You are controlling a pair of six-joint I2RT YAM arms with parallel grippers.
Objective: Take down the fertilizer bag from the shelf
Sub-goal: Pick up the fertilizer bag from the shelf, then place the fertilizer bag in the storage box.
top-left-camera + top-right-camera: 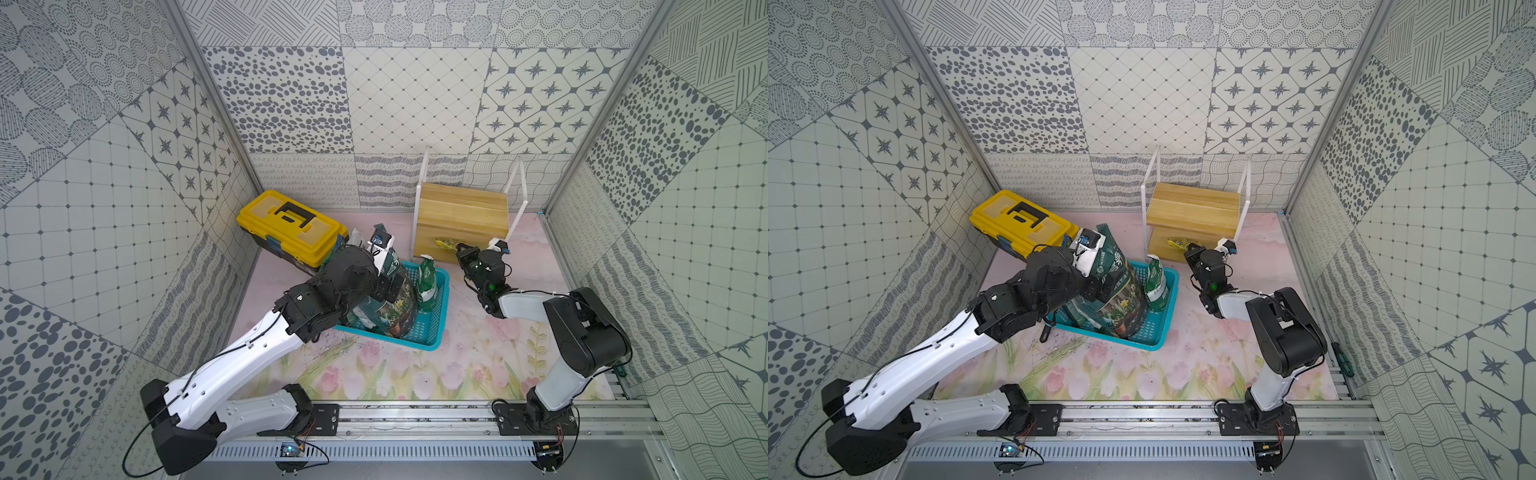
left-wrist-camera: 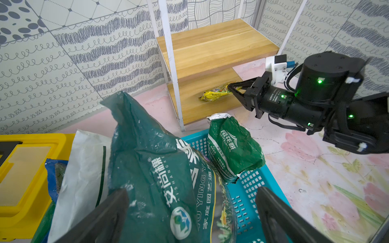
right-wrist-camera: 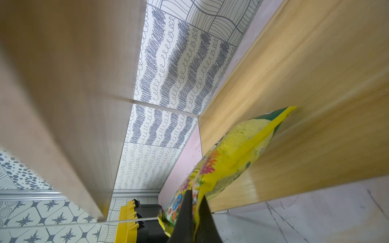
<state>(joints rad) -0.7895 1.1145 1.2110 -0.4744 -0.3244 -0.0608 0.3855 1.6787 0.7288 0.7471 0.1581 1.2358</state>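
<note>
The fertilizer bag (image 3: 237, 151) is a small yellow pouch with bright print. It lies on the lower board of the shelf (image 1: 461, 208), a two-tier wooden rack with white uprights at the back right. In both top views the bag (image 1: 446, 244) (image 1: 1177, 243) pokes out from under the upper board. My right gripper (image 3: 196, 194) is shut on the pouch's near end, reaching in from the front (image 2: 230, 87). My left gripper (image 2: 192, 190) is open, its fingers wide apart on either side of a big dark green bag (image 2: 160, 168).
A teal basket (image 1: 432, 332) left of the shelf holds the big green bag (image 1: 1117, 299) and a small green bag (image 1: 427, 282). A yellow toolbox (image 1: 291, 224) sits behind the basket. A green screwdriver (image 1: 1343, 359) lies by the right wall.
</note>
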